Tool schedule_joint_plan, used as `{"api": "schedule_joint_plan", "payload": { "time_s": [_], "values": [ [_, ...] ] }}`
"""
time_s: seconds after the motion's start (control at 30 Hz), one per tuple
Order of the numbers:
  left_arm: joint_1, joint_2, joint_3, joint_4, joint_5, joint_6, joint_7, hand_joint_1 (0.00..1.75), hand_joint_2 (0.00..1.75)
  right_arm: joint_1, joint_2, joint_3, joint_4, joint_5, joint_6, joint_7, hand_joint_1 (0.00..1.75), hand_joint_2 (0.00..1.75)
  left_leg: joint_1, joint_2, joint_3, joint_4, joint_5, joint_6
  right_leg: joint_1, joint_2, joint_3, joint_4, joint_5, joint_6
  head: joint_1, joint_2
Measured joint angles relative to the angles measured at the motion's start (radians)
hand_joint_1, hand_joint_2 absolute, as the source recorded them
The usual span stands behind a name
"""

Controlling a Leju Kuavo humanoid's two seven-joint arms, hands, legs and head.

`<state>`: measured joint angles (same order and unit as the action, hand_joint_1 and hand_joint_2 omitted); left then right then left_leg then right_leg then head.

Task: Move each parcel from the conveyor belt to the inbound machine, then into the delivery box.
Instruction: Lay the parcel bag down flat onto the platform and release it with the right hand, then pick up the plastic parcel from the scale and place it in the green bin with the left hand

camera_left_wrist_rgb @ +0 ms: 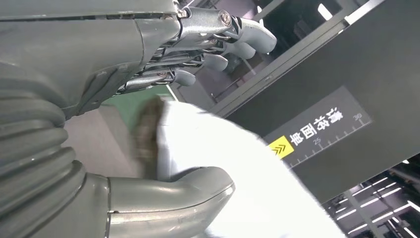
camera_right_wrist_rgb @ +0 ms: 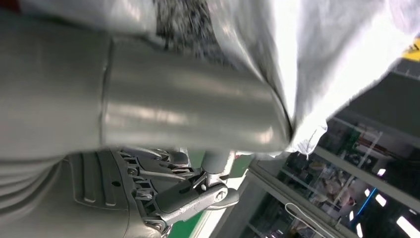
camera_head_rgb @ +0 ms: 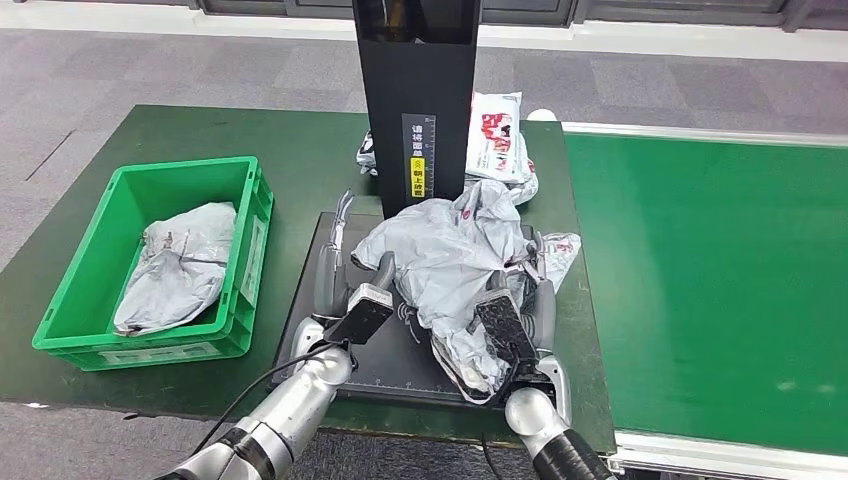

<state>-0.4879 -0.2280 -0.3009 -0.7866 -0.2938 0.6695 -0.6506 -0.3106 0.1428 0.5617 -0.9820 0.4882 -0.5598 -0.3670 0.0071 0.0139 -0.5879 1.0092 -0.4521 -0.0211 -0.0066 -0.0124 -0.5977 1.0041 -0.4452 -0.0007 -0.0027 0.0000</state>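
Two silver arms come up from below onto the flat black platform [camera_head_rgb: 390, 370] of the inbound machine, and between them lies a crumpled grey parcel [camera_head_rgb: 450, 262], a soft plastic mailer bag with glossy creases and a dark printed patch near its lower end. The left hand [camera_head_rgb: 345, 290] sits at the bag's left edge: in the left wrist view its thick grey thumb [camera_left_wrist_rgb: 183, 196] presses against the pale plastic while the darker fingers [camera_left_wrist_rgb: 233, 42] stand spread apart above it, so I cannot tell whether it actually grips. The right hand [camera_head_rgb: 525, 300] lies against the bag's right side; the right wrist view shows its broad thumb [camera_right_wrist_rgb: 188, 119] flat on the wrinkled film and the fingers [camera_right_wrist_rgb: 198, 196] curled away below, and whether that is a hold I cannot tell either.

Behind the parcel rises the machine's tall black column [camera_head_rgb: 415, 100], smooth and rectangular, bearing a label with a yellow mark. Behind the column rest more bags [camera_head_rgb: 495, 135], white with red print, partly hidden by it. To the left stands a green plastic crate [camera_head_rgb: 70, 300], rigid and ribbed, holding another crumpled grey bag [camera_head_rgb: 180, 265]. On the right stretches the flat green conveyor belt [camera_head_rgb: 720, 280]. All stand on a dark green table [camera_head_rgb: 290, 150].
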Motion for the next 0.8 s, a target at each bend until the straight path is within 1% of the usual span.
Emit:
{"api": "schedule_joint_plan", "payload": {
  "time_s": [0.07, 0.2, 0.4, 0.6, 0.8],
  "values": [
    [-0.003, -0.001, -0.005, 0.008, -0.006, -0.012, 0.011, 0.00, 0.00, 0.001, -0.002, -0.009, -0.004, -0.039, 0.021, -0.013, 0.00, 0.00, 0.000, 0.000, 0.000, 0.000, 0.000, 0.000, 0.000, 0.000, 0.000, 0.000, 0.000, 0.000, 0.000, 0.000],
    [-0.005, -0.002, -0.024, 0.022, -0.025, -0.047, 0.039, 0.00, 0.00, -0.002, -0.004, -0.025, -0.004, -0.105, 0.038, -0.046, 0.00, 0.00, 0.000, 0.000, 0.000, 0.000, 0.000, 0.000, 0.000, 0.000, 0.000, 0.000, 0.000, 0.000, 0.000, 0.000],
    [-0.019, -0.004, -0.048, 0.056, -0.074, -0.068, 0.093, 0.00, 0.00, -0.032, -0.005, -0.037, 0.020, -0.159, 0.085, -0.061, 0.00, 0.00, 0.000, 0.000, 0.000, 0.000, 0.000, 0.000, 0.000, 0.000, 0.000, 0.000, 0.000, 0.000, 0.000, 0.000],
    [-0.025, -0.005, -0.067, 0.087, -0.113, -0.051, 0.111, 0.00, 0.00, -0.073, -0.004, -0.037, 0.083, -0.137, 0.131, -0.013, 0.00, 0.00, 0.000, 0.000, 0.000, 0.000, 0.000, 0.000, 0.000, 0.000, 0.000, 0.000, 0.000, 0.000, 0.000, 0.000],
    [-0.026, -0.006, -0.069, 0.095, -0.119, -0.028, 0.102, 0.00, 0.00, -0.086, -0.004, -0.038, 0.112, -0.125, 0.116, -0.024, 0.00, 0.00, 0.000, 0.000, 0.000, 0.000, 0.000, 0.000, 0.000, 0.000, 0.000, 0.000, 0.000, 0.000, 0.000, 0.000]
  ]
}}
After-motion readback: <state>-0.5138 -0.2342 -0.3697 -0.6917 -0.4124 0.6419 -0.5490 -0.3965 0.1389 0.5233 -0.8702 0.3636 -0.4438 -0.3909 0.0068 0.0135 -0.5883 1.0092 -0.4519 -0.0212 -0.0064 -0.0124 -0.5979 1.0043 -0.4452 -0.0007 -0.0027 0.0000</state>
